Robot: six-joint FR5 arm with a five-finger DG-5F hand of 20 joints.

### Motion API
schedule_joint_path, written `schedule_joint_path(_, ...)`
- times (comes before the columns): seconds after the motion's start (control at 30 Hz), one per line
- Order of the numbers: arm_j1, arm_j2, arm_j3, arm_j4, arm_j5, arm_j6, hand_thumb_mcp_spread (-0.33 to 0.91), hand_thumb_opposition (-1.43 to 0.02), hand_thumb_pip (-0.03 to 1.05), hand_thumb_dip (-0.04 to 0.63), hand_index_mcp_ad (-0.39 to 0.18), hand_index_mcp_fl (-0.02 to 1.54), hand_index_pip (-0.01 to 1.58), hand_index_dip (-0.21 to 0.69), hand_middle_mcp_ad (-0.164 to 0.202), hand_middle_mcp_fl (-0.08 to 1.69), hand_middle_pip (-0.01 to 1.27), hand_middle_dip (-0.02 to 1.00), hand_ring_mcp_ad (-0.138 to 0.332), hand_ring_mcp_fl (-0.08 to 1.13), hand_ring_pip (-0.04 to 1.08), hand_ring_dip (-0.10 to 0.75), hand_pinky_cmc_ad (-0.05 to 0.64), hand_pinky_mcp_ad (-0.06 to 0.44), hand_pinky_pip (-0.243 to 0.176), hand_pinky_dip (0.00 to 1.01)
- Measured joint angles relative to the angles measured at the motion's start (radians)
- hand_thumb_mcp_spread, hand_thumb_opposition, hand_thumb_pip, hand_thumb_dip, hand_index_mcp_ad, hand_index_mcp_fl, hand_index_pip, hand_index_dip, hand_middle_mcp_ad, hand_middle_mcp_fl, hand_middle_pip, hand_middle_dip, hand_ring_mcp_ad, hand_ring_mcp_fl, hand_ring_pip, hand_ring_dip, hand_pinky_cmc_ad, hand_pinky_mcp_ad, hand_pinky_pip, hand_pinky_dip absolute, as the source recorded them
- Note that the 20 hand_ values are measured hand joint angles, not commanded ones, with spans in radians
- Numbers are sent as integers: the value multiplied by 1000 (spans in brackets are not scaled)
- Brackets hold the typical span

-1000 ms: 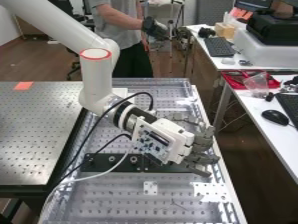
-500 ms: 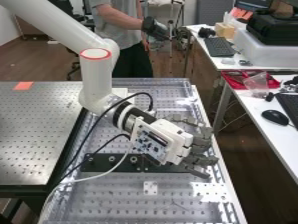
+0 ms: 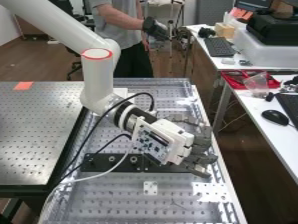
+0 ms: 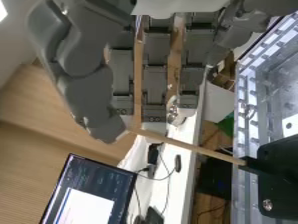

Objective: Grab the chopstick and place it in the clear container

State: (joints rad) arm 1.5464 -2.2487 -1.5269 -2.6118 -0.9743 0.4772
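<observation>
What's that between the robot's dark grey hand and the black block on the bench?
In the wrist view, a thin wooden chopstick slants between hand and block.

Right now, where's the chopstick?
In the wrist view, the chopstick runs between the hand and the black mount; in the high view, the hand is over the right side of the bench.

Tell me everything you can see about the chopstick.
The chopstick is a thin, straight, light brown stick, plain along its visible length, and looks wooden. I see no break or bend in it. In the wrist view it spans from beside the hand to a black mount, where that end meets a dark, narrow part. Whether the hand touches or grips the other end, I can't tell. Its tilt relative to the bench isn't clear either.
</observation>
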Motion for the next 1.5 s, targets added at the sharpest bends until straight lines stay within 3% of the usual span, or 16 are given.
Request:
schedule_joint_path(0.1,1,-1,1,3,12,0,564,-915,646,267,-164,454,1443,-19,-37,714,806,623,77,599,75,513,319,40,-3,178)
schedule_joint_path(0.63,2,-3,14,11,41,-23,632,-949,579,269,-162,602,1340,-28,-35,880,696,620,75,735,91,531,351,56,2,176)
schedule_joint_path(0.97,-8,9,59,1,30,-90,632,-972,578,269,-162,653,1292,-51,-37,939,665,620,73,817,91,531,367,68,12,176)
schedule_joint_path(1.5,-36,63,181,-201,0,-187,632,-986,581,269,-162,691,1264,-51,-37,941,635,620,77,829,93,527,375,65,14,176)
